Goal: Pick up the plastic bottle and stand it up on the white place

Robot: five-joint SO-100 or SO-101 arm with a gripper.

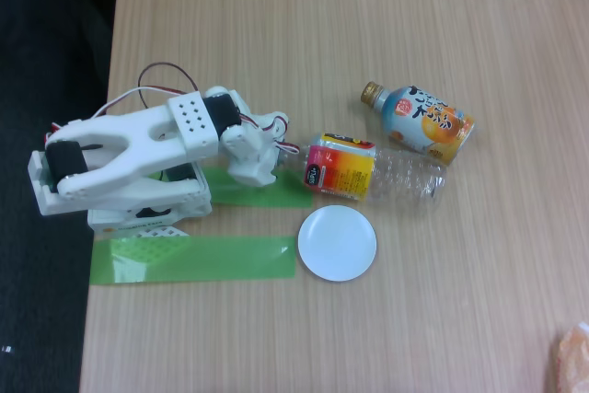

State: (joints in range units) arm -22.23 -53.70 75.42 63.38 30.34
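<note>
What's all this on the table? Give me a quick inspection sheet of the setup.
Surface: wooden table, green tape strips.
Job's things: clear plastic bottle lying on its side; white disc bare, just below it.
Clutter: blue-and-orange bottle lying down.
End effector: end effector at the clear bottle's cap end; open or shut unclear.
Cables: red and white wires looping over the arm.
Surroundings: dark floor left of the table.

White 3D-printed arm, chunky rounded links. Black servo bodies set into the shells, one at the shoulder end, one mid-arm. Grid of small holes on the flat upper block. Red, white and dark wires loop over the top. Blocky white base.
</note>
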